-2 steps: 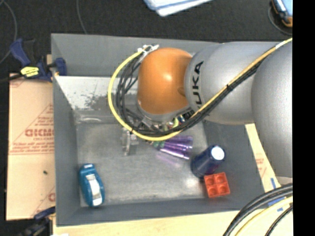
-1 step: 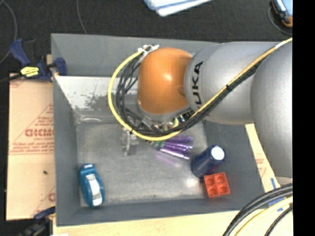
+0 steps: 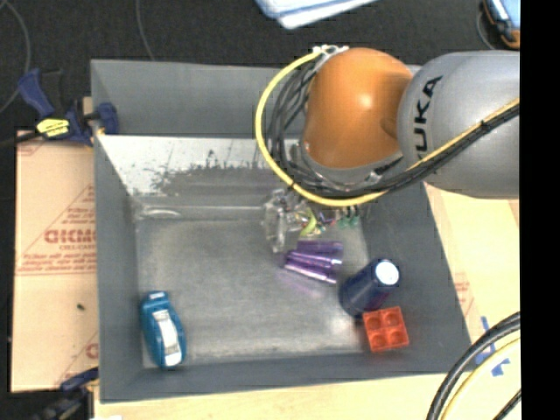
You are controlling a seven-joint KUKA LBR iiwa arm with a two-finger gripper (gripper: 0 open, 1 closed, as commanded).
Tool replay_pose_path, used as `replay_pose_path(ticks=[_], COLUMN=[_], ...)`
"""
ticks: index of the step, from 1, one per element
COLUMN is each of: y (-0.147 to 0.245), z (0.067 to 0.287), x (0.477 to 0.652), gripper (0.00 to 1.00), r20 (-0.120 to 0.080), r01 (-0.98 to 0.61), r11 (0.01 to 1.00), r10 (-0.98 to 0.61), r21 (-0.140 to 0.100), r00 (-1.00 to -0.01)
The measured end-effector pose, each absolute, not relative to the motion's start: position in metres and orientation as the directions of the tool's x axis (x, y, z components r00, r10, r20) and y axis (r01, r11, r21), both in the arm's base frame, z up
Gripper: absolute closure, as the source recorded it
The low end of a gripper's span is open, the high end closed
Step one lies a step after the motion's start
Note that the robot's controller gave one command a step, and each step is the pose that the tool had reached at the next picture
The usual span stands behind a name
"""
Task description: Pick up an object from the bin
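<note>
Orange cover (image 3: 354, 108) masks most of gripper (image 3: 284, 224) | purple piece (image 3: 313, 262) just beside

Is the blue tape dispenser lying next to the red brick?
No, the blue tape dispenser lies alone at the lower left of the bin, while the red brick sits at the lower right.

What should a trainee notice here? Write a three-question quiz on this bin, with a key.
1. True or false: the red brick touches the blue tape dispenser.
2. Which lies nearest the gripper? A: purple piece; B: red brick; C: blue tape dispenser.
3. Fill in: the dark blue cylinder has a ___ cap.
Key: 1 false; 2 A; 3 white.
</note>
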State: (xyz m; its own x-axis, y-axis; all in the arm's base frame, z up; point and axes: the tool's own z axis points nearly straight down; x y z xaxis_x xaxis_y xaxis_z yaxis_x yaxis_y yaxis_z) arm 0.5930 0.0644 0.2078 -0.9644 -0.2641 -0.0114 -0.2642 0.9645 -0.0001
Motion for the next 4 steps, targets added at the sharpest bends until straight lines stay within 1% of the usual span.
replay_pose_path(ticks=[1,2,3,4], y=[0.077,0.028,-0.004,-0.010], z=[0.164,0.162,0.160,0.178], x=[0.614,0.578,0.584,0.599], gripper=[1.00,1.00,1.00,1.00], r20=[-0.010,-0.014,-0.017,-0.021], r01=[-0.172,-0.423,-0.271,-0.348], r11=[0.985,0.906,0.963,0.937], r10=[-0.172,-0.423,-0.271,-0.348], r21=[0.003,-0.003,0.000,-0.004], r00=[-0.985,-0.906,-0.963,-0.937])
